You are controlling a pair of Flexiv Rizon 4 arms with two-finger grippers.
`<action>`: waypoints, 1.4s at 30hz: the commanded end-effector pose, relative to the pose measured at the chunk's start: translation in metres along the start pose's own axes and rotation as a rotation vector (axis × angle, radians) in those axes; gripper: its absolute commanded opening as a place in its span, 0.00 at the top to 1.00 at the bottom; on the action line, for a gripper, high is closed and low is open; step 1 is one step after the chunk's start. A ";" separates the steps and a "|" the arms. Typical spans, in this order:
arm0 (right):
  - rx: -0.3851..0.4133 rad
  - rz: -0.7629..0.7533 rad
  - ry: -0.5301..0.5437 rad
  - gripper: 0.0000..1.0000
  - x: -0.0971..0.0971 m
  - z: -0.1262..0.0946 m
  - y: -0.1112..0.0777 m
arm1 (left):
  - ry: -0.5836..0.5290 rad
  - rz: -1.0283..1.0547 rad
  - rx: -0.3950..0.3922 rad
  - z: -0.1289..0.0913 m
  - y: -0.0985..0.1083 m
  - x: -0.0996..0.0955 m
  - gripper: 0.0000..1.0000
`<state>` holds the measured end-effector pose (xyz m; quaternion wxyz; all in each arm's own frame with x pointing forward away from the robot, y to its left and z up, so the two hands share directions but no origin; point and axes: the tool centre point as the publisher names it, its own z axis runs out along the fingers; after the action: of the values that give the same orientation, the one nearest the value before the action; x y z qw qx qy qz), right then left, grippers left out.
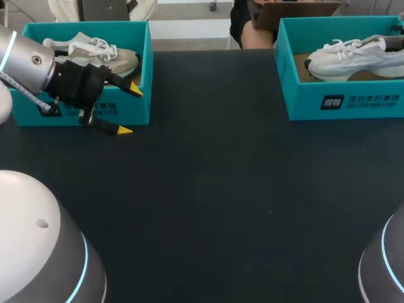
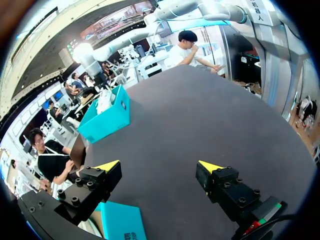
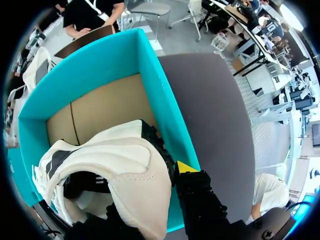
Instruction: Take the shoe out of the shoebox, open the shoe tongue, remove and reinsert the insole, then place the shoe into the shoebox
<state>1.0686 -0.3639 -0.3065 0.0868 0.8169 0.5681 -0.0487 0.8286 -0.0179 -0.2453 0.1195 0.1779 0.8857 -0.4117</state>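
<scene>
A white shoe [image 1: 347, 57] lies in the teal shoebox [image 1: 353, 101] at the table's far right. My right gripper [image 1: 396, 43] is down at its heel end. In the right wrist view the shoe's padded heel [image 3: 125, 170] fills the space between the fingers of that gripper [image 3: 150, 195], which is shut on it; one yellow fingertip [image 3: 187, 166] shows against the box wall [image 3: 165, 100], the other is hidden by the shoe. My left gripper [image 1: 130, 110] stands open in front of a second teal shoebox [image 1: 88, 25] at the far left, with nothing between its fingers [image 2: 159, 166].
The left shoebox holds a beige laced shoe [image 1: 107, 53]; its corner [image 2: 120, 222] shows under my left gripper's finger. Across the dark table [image 1: 214, 189] the left wrist view takes in the right shoebox [image 2: 107, 117].
</scene>
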 end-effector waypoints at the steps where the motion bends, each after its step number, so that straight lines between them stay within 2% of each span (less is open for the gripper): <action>1: -0.007 0.000 0.006 1.00 0.001 0.001 -0.010 | 0.001 0.000 -0.002 0.000 0.000 0.000 0.00; 10: 0.017 0.007 -0.002 1.00 0.002 0.012 -0.028 | 0.001 0.000 -0.002 0.000 0.000 0.000 0.00; 25: 0.059 0.013 -0.024 1.00 -0.001 0.033 -0.047 | 0.001 0.000 -0.002 0.000 0.000 0.000 0.00; 42: 0.083 0.023 -0.029 1.00 -0.003 0.050 -0.053 | 0.001 0.000 -0.002 0.000 0.000 0.000 0.00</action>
<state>1.0172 -0.3581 -0.3585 0.0633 0.8250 0.5554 -0.0829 0.8286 -0.0179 -0.2453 0.1195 0.1778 0.8858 -0.4117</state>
